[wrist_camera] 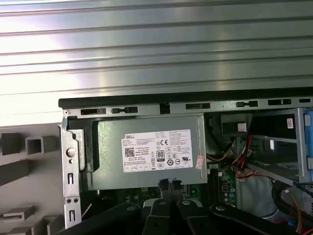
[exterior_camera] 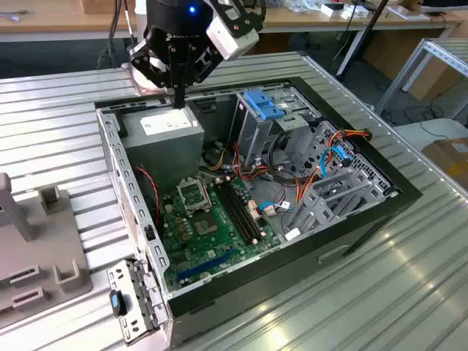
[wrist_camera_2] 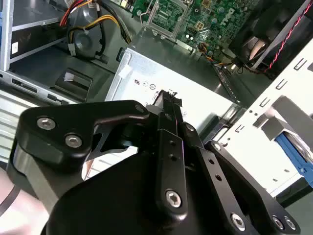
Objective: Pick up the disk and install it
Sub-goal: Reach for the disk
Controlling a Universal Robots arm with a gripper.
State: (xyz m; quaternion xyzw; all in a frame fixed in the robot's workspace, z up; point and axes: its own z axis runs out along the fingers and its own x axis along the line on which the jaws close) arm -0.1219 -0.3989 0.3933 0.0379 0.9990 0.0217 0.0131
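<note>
The disk is out of view. My black gripper (exterior_camera: 179, 97) hangs just above the big grey power-supply box (exterior_camera: 164, 130) at the back corner of the open computer case (exterior_camera: 110, 146). Its two fingers are pressed together with nothing between them. In both wrist views the fingertips (wrist_camera_2: 168, 99) (wrist_camera: 163, 184) hover over the near edge of the power-supply box (wrist_camera_2: 142, 68) (wrist_camera: 156, 149) and its white label. A blue plastic latch (exterior_camera: 263, 106) (wrist_camera_2: 293, 152) (wrist_camera: 308, 139) tops the tall metal cage (exterior_camera: 252, 135) beside the box.
Inside the case lie the green motherboard (exterior_camera: 212, 219) and bundles of coloured cables (exterior_camera: 329, 157). On the ribbed metal table (exterior_camera: 58, 117), a grey fixture (exterior_camera: 36, 248) stands at the exterior view's left. A perforated metal bracket (exterior_camera: 135, 303) lies by the case's front corner.
</note>
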